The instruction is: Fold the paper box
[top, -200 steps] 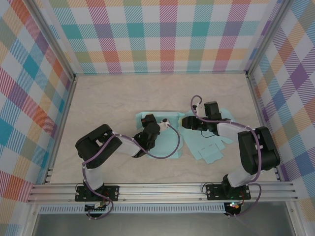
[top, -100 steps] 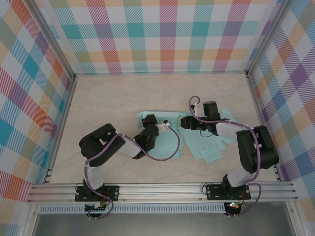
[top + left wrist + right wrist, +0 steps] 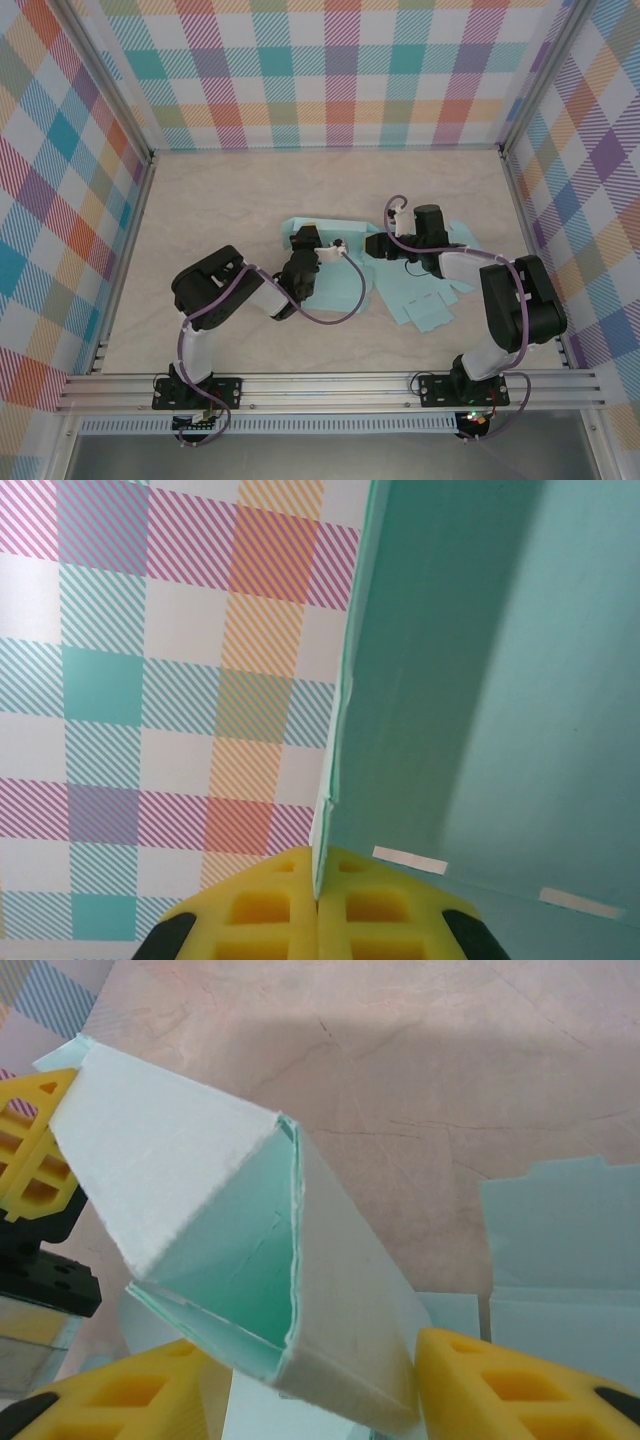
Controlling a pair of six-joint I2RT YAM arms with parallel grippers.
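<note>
Paper box [image 3: 350, 282] lies central on the table [image 3: 220, 200] between your arms. Left gripper [image 3: 318, 920] pinches one wall's edge to raise it; right gripper [image 3: 315, 1385] straddles the folded corner, not yet clamping its crease.

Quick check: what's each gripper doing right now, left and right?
Left gripper: closed, pinching an edge of the paper box.
Right gripper: part open around a folded section of the paper box.

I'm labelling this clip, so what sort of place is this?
Probably a robot test booth: plaid panel walls on three sides, an aluminium rail at the near edge, and the left arm and right arm bolted there.
</note>
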